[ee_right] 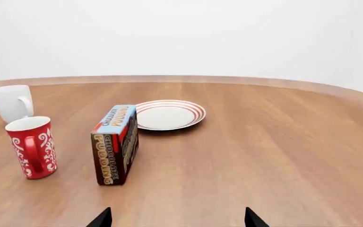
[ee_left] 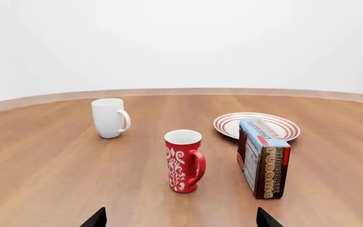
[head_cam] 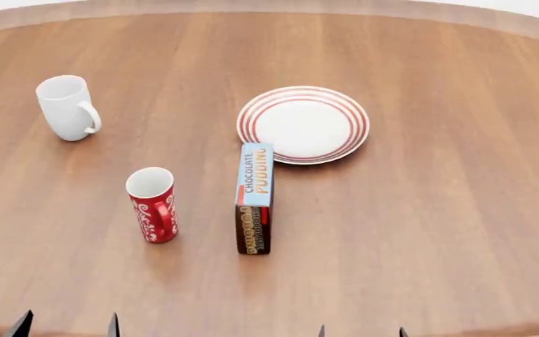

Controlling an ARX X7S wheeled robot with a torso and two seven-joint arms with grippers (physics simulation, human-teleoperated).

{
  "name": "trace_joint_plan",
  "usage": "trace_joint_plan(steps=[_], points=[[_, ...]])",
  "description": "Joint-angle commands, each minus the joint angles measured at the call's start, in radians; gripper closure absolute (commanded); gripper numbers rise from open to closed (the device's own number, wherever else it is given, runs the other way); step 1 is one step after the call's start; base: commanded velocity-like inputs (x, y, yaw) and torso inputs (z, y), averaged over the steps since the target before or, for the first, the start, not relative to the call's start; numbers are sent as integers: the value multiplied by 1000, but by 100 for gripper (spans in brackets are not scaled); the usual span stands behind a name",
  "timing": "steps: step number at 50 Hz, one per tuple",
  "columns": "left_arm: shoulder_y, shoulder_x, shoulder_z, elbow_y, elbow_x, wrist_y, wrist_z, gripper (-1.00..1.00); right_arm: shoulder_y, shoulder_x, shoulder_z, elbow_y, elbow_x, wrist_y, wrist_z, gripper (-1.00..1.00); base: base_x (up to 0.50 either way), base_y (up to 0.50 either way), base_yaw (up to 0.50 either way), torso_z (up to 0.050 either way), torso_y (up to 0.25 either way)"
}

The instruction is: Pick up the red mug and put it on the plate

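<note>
From the head camera I see the red mug [head_cam: 152,204] standing upright on the wooden table [head_cam: 457,232], left of centre and nearer the near edge than the far one. Its handle faces the near edge, white inside showing at the mouth.

Just right of it, apart and not touching, a chocolate pudding box [head_cam: 255,199] stands on its long narrow side, running from near to far. The plate [head_cam: 303,124] lies flat past the box's far end, about mid-table, nothing on it. I cannot tell whether the box's far end touches the plate rim; they sit very close.

A white mug [head_cam: 67,107] stands upright toward the far left part of the table, well apart from the red mug, handle turned to the right.

Left gripper [head_cam: 67,326]: I see only two dark fingertips poking over the near edge at the left, spread apart, nothing between them. In the left wrist view the tips frame the red mug from well short of it.

Right gripper [head_cam: 361,331]: same picture, two tips at the near edge right of centre, parted and holding nothing. Its wrist view looks along the table past the box toward the plate.
</note>
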Motion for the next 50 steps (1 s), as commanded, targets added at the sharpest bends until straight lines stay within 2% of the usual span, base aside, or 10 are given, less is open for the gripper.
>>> trace_joint_plan(steps=[1,21,43,50], points=[[-6,-11,17,-52,-9,141,-21,-100,-4,17,-21,-9,16,3,23,-100,0,0,0,0,0],[-33,-16,31,-177,15,440,-80,-100,2,39,-46,2,44,-11,43,-100,0,0,0,0,0],[-60,-38,52,-258,106,615,-161,-100,1,63,-72,-3,74,-22,54,-100,0,0,0,0,0],[-63,-46,62,-267,110,631,-172,-100,4,68,-79,6,86,-32,51,-100,0,0,0,0,0]])
